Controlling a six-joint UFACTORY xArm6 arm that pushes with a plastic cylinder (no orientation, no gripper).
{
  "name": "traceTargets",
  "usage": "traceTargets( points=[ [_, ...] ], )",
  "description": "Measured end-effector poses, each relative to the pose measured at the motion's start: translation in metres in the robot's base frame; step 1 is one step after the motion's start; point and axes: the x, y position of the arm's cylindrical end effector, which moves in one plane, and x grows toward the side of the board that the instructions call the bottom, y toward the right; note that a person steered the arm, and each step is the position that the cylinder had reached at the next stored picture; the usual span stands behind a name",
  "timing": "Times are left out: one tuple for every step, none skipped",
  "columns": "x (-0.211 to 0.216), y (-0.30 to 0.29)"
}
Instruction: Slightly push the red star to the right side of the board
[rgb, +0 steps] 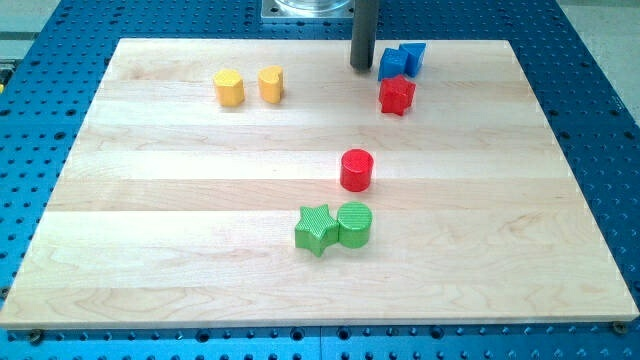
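The red star (397, 96) lies near the view's top, right of centre, on the wooden board (180, 210). Just above it, touching or nearly so, sit two blue blocks: one (393, 64) and another (412, 55) at its right. My tip (361, 66) rests on the board up and to the left of the red star, just left of the blue blocks, with a small gap to the star.
A red cylinder (356, 170) stands at the middle. A green star (317, 229) and a green cylinder (354, 224) touch below it. Two yellow blocks (229, 88) (271, 84) lie at the upper left. The blue perforated table (600, 150) surrounds the board.
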Motion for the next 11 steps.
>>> traceTargets(
  points=[
    [0.012, 0.014],
    [0.035, 0.014],
    [0.038, 0.014],
    [0.032, 0.008],
    [0.032, 0.006],
    [0.032, 0.0],
    [0.032, 0.0],
    [0.033, -0.004],
    [0.042, -0.004],
    [0.071, -0.004],
    [0.086, 0.001]
  ],
)
